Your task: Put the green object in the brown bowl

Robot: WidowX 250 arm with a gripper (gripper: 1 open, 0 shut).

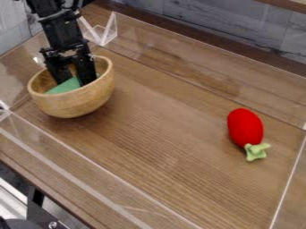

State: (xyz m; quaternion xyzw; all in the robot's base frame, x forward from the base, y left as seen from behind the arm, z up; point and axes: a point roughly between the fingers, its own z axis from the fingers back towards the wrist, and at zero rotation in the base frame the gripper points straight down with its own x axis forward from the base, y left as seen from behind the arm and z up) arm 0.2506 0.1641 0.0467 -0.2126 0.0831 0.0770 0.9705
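Hidden/cut off: black arm runs out of frame at the top left, only its lower part and the gripper [70, 64] show; fingertips dip inside the bowl, behind its near rim, so the tips are hard to make out.
Hard to read: whether the fingers touch the green object, cannot tell; most of that block is covered by the gripper and the bowl wall, only a pale green patch shows.
Gripper state: jaws spread wide, one finger on each side of the green patch, nothing pinched as far as the view shows.
Green object [63, 84]: lying inside the brown bowl, tilted against its inner wall, directly under the gripper.
Brown bowl [74, 100]: round, wooden, upright, at the left end of the tabletop, near the back corner.
Count: one bowl, one green block, one red strawberry-like toy, one gripper.
Strawberry toy [245, 130]: red body with a small green stem pointing toward the front, lying on its side at the right end, well apart from the bowl.
Table [156, 152]: dark wood grain, ringed by a low clear plastic wall [114, 27]; the wall's raised corner stands just behind the gripper.
In the way: nothing between bowl and toy, bare wood only.
Background: grey surface beyond the far wall, blurred.
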